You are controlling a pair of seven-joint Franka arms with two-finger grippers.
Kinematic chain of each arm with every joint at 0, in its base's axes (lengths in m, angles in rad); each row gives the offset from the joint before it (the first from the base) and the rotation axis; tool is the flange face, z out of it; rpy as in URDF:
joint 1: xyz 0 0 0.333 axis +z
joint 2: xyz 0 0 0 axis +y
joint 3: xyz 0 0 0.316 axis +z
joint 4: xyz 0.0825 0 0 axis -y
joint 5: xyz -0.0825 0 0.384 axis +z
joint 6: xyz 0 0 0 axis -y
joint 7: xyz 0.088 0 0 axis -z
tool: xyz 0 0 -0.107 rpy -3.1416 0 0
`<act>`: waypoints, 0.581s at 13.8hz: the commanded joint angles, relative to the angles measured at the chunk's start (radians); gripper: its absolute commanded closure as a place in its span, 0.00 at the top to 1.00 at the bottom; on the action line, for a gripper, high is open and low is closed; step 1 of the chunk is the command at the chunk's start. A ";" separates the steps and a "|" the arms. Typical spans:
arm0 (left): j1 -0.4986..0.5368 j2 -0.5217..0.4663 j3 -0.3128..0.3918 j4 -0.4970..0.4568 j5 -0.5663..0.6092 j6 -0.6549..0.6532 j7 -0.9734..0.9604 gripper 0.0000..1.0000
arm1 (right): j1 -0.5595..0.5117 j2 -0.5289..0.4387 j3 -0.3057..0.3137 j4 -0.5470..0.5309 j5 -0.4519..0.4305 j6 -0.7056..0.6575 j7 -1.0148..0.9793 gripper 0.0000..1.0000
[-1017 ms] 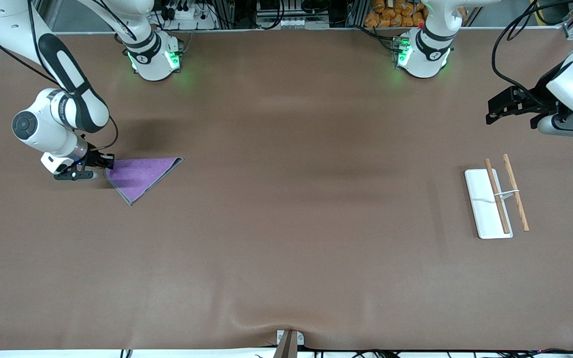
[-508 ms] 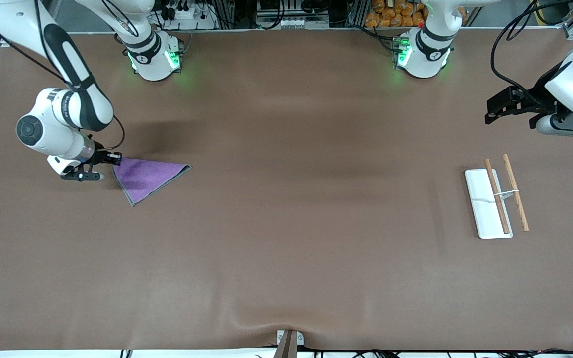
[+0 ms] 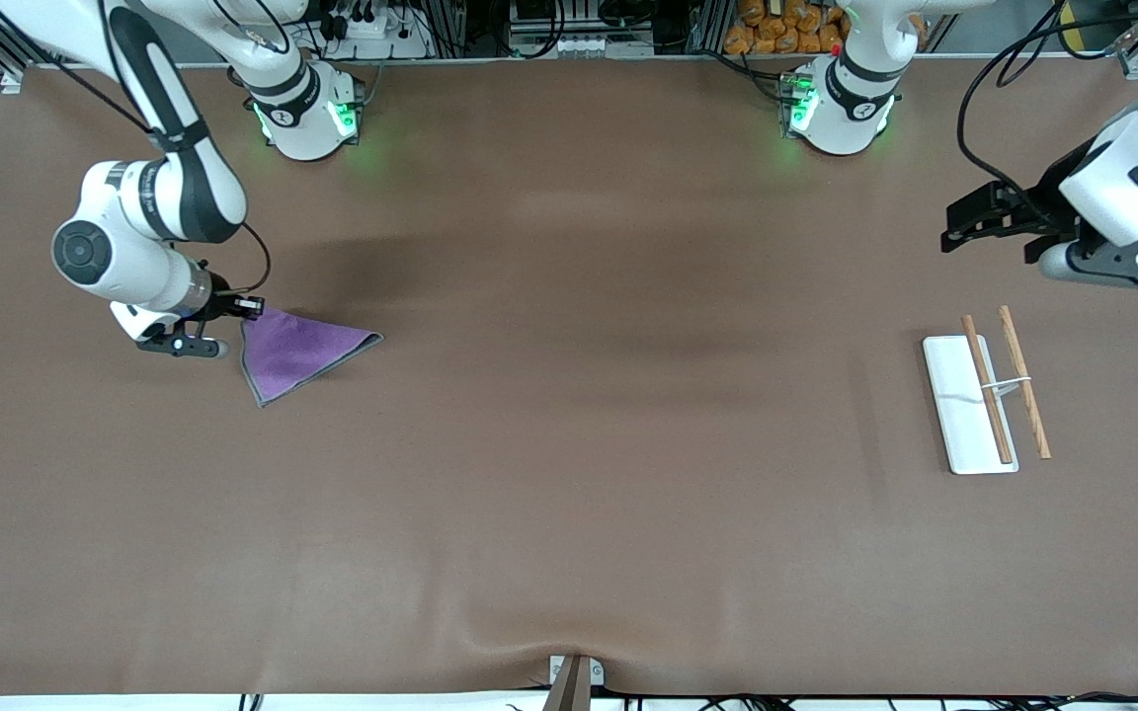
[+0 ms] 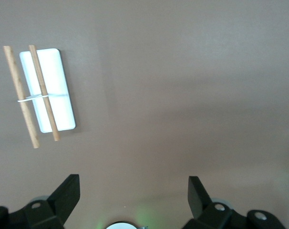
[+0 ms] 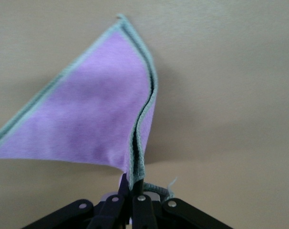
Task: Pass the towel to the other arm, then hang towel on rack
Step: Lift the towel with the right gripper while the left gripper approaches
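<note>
The purple towel [image 3: 297, 354] with grey edging hangs from my right gripper [image 3: 245, 308] near the right arm's end of the table, its lower corner trailing on the mat. In the right wrist view the towel [image 5: 92, 119] spreads out from my right gripper [image 5: 135, 188], whose fingers are shut on its corner. The rack [image 3: 984, 395], a white base with two wooden rods, lies near the left arm's end. My left gripper [image 3: 964, 229] is open and empty in the air above the mat beside the rack. The rack also shows in the left wrist view [image 4: 42, 95].
The brown mat [image 3: 569, 444] covers the whole table. The two arm bases [image 3: 307, 114] stand along the table's edge farthest from the front camera. A small bracket [image 3: 574, 676] sits at the table's edge nearest the front camera.
My right gripper has lifted the towel's corner and carried it toward the table's middle, so the towel now hangs partly raised. My left gripper has shifted slightly toward the middle.
</note>
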 commanded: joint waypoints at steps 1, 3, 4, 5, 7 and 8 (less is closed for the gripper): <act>-0.006 0.017 -0.006 0.016 -0.019 0.003 -0.013 1.00 | 0.066 -0.046 -0.003 0.008 0.042 -0.049 0.081 0.00; -0.009 0.031 -0.020 0.014 -0.019 0.019 -0.036 1.00 | 0.107 -0.056 -0.003 0.061 0.126 -0.145 0.105 0.00; -0.012 0.034 -0.032 0.016 -0.019 0.024 -0.050 1.00 | 0.118 -0.062 -0.003 0.092 0.162 -0.198 0.118 0.00; -0.012 0.037 -0.047 0.016 -0.019 0.038 -0.073 1.00 | 0.132 -0.066 -0.003 0.125 0.193 -0.241 0.131 0.00; -0.015 0.053 -0.079 0.023 -0.019 0.058 -0.124 1.00 | 0.182 -0.068 -0.003 0.175 0.208 -0.293 0.212 0.00; -0.017 0.066 -0.092 0.023 -0.019 0.070 -0.144 1.00 | 0.224 -0.071 -0.003 0.192 0.208 -0.305 0.277 0.00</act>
